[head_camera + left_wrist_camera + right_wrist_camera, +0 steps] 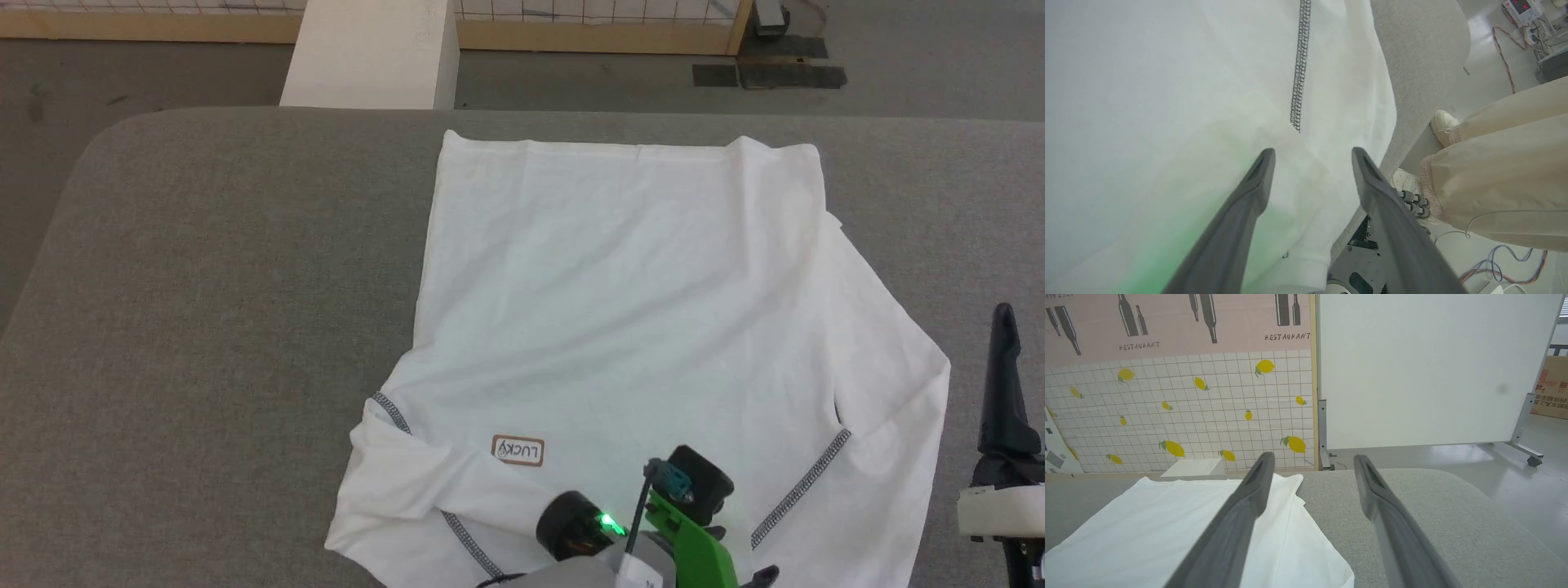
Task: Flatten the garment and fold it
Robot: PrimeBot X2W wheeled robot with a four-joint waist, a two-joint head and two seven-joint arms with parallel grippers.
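White garment (620, 310) lies nearly flat on the grey table (204, 327), sleeves apparently turned in, body fold seemingly not yet made, with left gripper (1312, 157) and right gripper (1312, 461) both open and empty above that table.

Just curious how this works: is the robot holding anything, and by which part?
Nothing is held. The left gripper has its jaws apart over the garment, no cloth between them; the right gripper is open too.
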